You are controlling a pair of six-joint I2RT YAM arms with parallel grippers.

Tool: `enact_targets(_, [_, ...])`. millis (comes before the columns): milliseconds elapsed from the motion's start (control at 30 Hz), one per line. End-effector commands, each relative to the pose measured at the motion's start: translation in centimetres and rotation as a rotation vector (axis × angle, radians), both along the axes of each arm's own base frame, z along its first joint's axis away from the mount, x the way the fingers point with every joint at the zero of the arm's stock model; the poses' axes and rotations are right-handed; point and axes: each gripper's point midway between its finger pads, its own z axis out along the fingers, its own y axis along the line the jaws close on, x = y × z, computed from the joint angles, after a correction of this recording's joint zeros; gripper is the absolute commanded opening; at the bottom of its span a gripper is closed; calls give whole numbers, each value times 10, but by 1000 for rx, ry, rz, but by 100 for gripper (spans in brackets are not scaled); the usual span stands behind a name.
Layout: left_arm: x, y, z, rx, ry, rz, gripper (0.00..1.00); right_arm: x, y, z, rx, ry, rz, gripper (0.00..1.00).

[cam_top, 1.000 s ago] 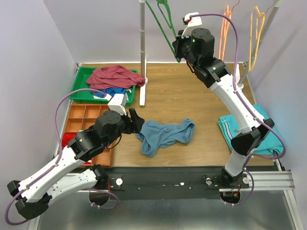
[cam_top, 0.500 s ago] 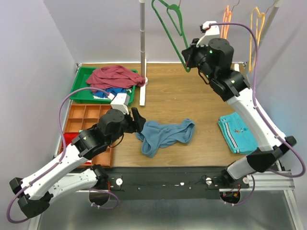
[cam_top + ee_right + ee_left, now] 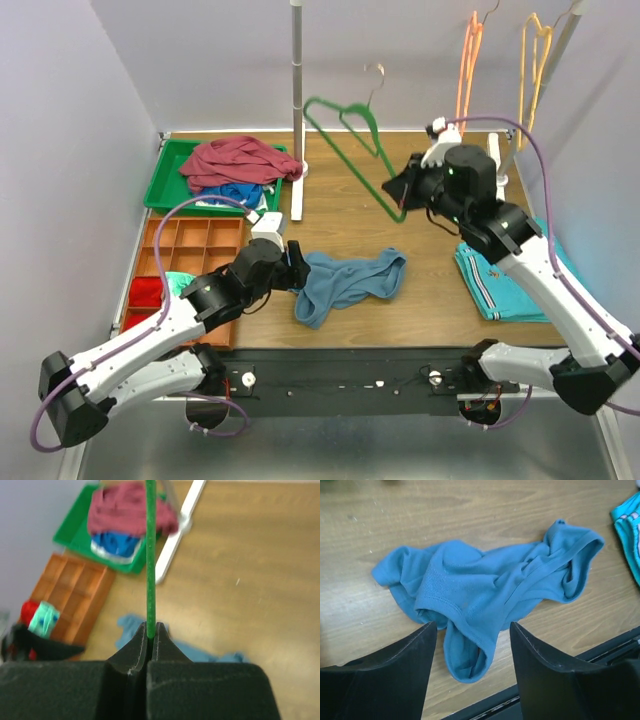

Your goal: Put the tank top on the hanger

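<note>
The slate-blue tank top point(image 3: 350, 283) lies crumpled on the wooden table, also filling the left wrist view point(image 3: 485, 580). My left gripper point(image 3: 295, 265) stands open at its left end, its fingers well above the fabric point(image 3: 472, 625) without touching it. The green hanger point(image 3: 352, 158) hangs tilted in the air over the table's middle, metal hook upward. My right gripper point(image 3: 402, 192) is shut on its lower corner. In the right wrist view the thin green bar point(image 3: 150, 555) rises from between the pinched jaws point(image 3: 150, 630), with the tank top point(image 3: 129, 626) blurred below.
A green tray point(image 3: 160, 178) holding a maroon garment point(image 3: 235, 160) sits back left, beside an orange compartment box point(image 3: 180, 250). A white pole stand point(image 3: 296, 100) rises at the back centre. Orange point(image 3: 468, 60) and yellow point(image 3: 535, 50) hangers hang back right. Folded teal cloth point(image 3: 490, 275) lies right.
My right arm has brought the green hanger down from the high rail and toward the table's middle. My left gripper has slid slightly right, closer to the tank top.
</note>
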Motion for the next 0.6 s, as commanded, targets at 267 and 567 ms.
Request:
enact_targets(267, [-13,-25,-60,34,114,-38,56,-107,-22,-96,50,299,142,1])
enact_targets(567, [-37,-36,-110,212,196,-69,52,-135,-56,-96,20,300,71,1])
